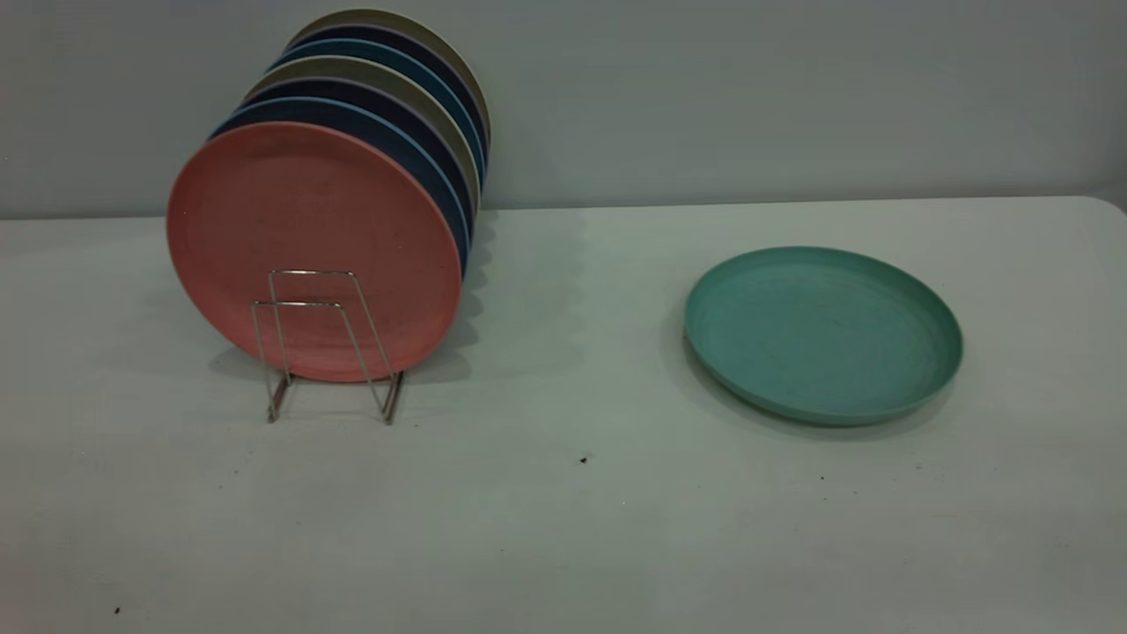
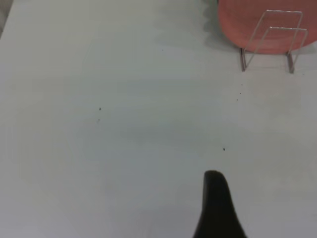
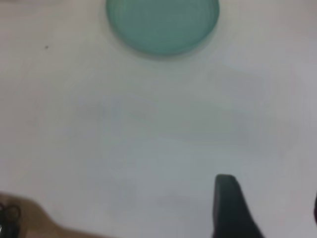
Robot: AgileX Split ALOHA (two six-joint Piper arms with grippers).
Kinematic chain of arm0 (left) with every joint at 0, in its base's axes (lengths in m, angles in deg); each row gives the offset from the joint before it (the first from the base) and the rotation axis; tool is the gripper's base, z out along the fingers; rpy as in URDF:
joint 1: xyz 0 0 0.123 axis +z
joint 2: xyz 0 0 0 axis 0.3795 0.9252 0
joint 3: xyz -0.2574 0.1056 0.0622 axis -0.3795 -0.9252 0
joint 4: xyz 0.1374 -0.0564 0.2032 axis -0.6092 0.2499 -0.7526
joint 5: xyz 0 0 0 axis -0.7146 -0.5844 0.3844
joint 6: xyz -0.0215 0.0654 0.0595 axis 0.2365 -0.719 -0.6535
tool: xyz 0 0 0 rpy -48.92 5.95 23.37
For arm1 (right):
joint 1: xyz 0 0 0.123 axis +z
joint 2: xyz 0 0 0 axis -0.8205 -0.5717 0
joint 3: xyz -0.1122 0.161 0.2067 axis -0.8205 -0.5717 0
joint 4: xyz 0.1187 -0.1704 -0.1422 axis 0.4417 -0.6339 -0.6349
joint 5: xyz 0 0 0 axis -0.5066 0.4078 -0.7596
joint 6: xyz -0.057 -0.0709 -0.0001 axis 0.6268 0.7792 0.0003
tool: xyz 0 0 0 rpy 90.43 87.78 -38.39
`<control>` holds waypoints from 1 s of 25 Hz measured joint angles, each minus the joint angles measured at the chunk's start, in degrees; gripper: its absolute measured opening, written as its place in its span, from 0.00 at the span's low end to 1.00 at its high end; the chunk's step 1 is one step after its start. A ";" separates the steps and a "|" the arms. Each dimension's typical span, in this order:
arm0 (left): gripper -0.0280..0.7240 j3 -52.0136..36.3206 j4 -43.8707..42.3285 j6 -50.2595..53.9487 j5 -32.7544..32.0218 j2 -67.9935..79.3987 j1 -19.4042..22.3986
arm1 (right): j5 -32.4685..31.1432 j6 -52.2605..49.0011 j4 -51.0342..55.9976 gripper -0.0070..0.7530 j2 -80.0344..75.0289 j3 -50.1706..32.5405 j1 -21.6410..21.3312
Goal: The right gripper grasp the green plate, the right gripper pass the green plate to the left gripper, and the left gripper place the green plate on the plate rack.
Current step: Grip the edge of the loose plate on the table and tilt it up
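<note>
Exterior view: green plate lies flat on the tabletop toward its right edge, well apart from the plate rack at the left, whose front loops are free before a salmon-pink plate; neither arm shows.
Left wrist view: left gripper — one dark finger shows; jaw state cannot be told; rack ahead.
Right wrist view: right gripper — jaw state unclear; plate lies straight ahead, untouched, so this arm is nearer.

Teal-green plate, salmon-pink plate, dark blue plates, silver wire rack.
</note>
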 joint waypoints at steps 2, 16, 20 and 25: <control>0.77 1.37 -0.13 -0.05 4.72 8.25 0.00 | 4.96 0.00 0.18 0.64 -8.02 1.50 0.00; 0.80 24.98 11.60 -16.24 14.10 64.57 0.00 | 27.01 21.36 26.26 0.77 -53.90 9.41 0.00; 0.80 31.35 21.42 -25.48 14.91 75.14 -1.55 | 28.22 31.19 37.30 0.77 -65.33 12.16 0.00; 0.80 36.18 29.14 -32.95 16.63 83.75 -6.64 | 27.48 37.01 43.62 0.77 -77.19 19.29 -2.04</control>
